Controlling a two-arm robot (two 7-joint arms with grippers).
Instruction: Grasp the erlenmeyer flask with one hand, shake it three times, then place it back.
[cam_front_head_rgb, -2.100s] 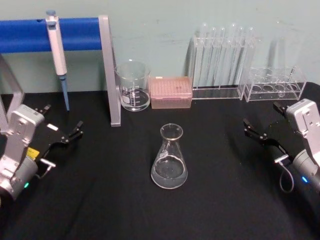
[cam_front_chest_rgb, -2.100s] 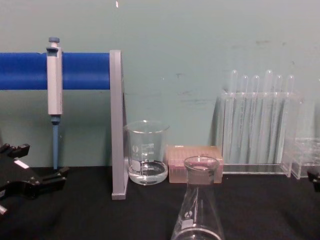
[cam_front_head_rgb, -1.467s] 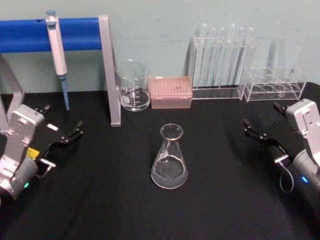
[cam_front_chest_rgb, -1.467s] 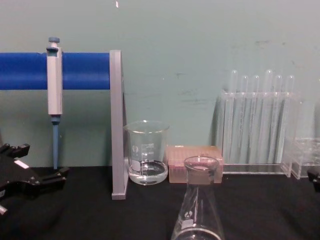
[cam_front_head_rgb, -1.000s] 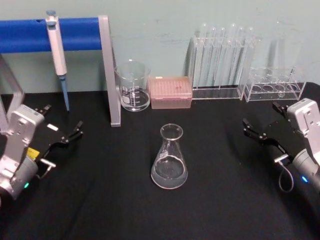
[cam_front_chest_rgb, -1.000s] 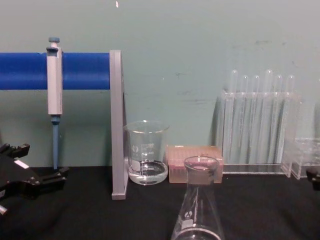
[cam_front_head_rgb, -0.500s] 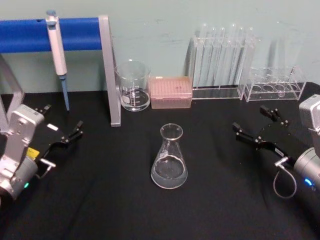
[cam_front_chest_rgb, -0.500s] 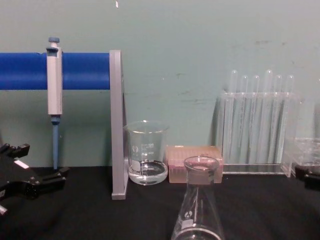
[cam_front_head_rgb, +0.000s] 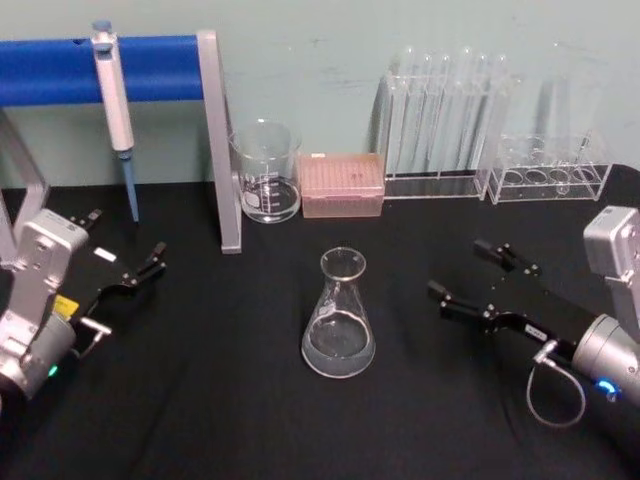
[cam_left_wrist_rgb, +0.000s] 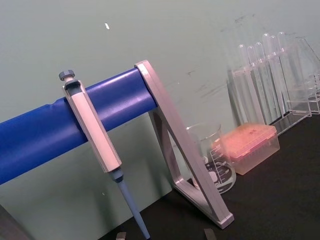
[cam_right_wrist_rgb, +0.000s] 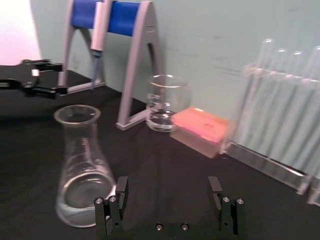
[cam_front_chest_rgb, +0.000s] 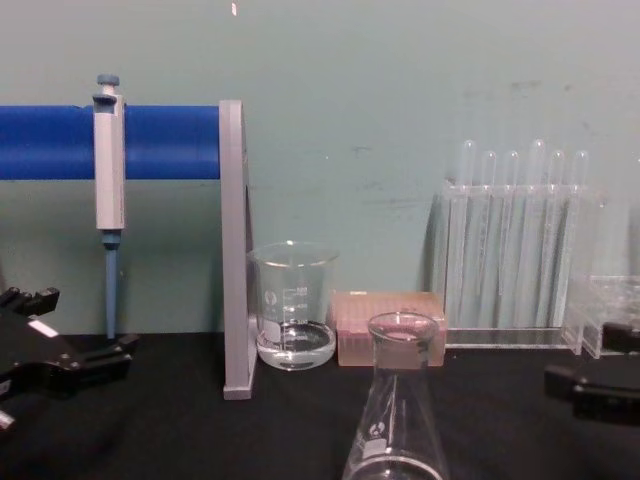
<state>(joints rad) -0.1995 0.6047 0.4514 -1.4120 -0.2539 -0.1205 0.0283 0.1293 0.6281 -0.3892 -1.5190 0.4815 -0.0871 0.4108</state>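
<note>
Black cloth is spread over the tabletop (cam_front_head_rgb: 220, 420), and a pale green wall is seen behind it. Nearest to the robot, the left claw (cam_front_head_rgb: 127, 232) is held low at the left side, with its fingers spread wide and empty. No change is noticed in it over the last two seconds.

The change is found on the other side. The right claw (cam_front_head_rgb: 458, 268) was waiting at the right edge until about one second ago. It has been carried inward and is now seen near the flask (cam_front_head_rgb: 338, 320), with its fingers opened wide and nothing between them. A clear strip of cloth is still left between the fingertips and the glass. In the right wrist view the flask is seen ahead of the fingers, not yet between them, and it is not lined up with the middle of the opening.

The flask itself has not been moved. It stands upright in the middle of the tabletop, with what looks like a little clear liquid in its base.

From this it can be judged that the right arm was chosen for the grasp and that the approach has been started. The grasping, the shaking and the putting back are all still to be done. The claw will probably need to be shifted so that the neck is taken between the fingers.

Farther back, a beaker (cam_front_head_rgb: 266, 175), a pink box (cam_front_head_rgb: 342, 185), a rack of test tubes (cam_front_head_rgb: 440, 120) and a pipette (cam_front_head_rgb: 115, 90) hung on a blue stand (cam_front_head_rgb: 50, 68) are left untouched near the wall.
</note>
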